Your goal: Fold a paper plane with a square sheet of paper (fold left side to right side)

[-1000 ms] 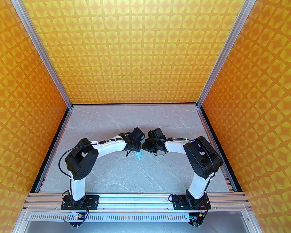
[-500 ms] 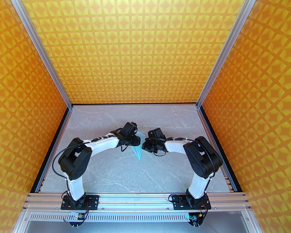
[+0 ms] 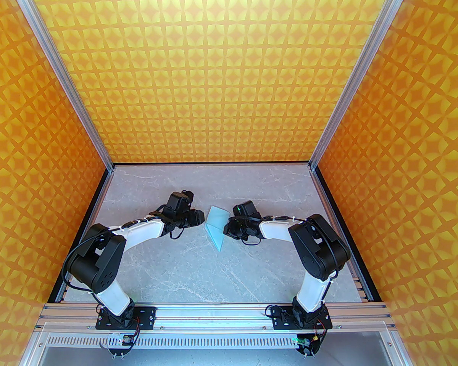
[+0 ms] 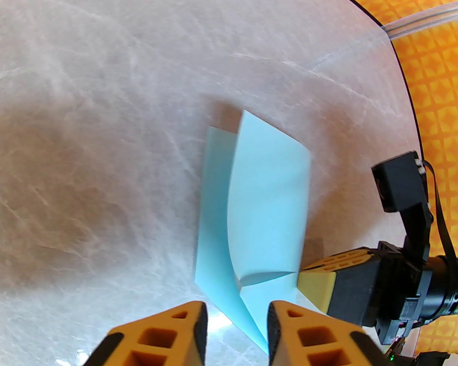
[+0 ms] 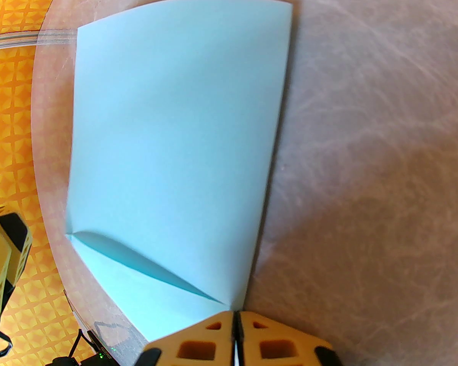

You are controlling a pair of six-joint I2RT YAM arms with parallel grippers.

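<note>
The square sheet of paper (image 3: 215,225) lies mid-table as a pale blue folded shape with a point toward the near side. In the left wrist view the square sheet of paper (image 4: 267,189) shows its upper layer bowed up above a lower layer. My right gripper (image 3: 228,230) is shut, with its tips set against the sheet's right edge near a diagonal crease (image 5: 145,265). I cannot tell whether those tips pinch the paper (image 5: 175,128) or only press it. My left gripper (image 3: 201,219) hangs just left of the sheet, jaws partly open and nothing between them (image 4: 236,307).
The grey marble tabletop (image 3: 183,273) is ringed by orange patterned walls with aluminium posts (image 3: 95,135). The two grippers face each other across the paper, a short distance apart. Bare table lies toward the near edge and behind the paper.
My left arm has drawn back to the left, off the paper, uncovering the folded sheet, and its jaws have narrowed a little. The right arm has stayed put.
</note>
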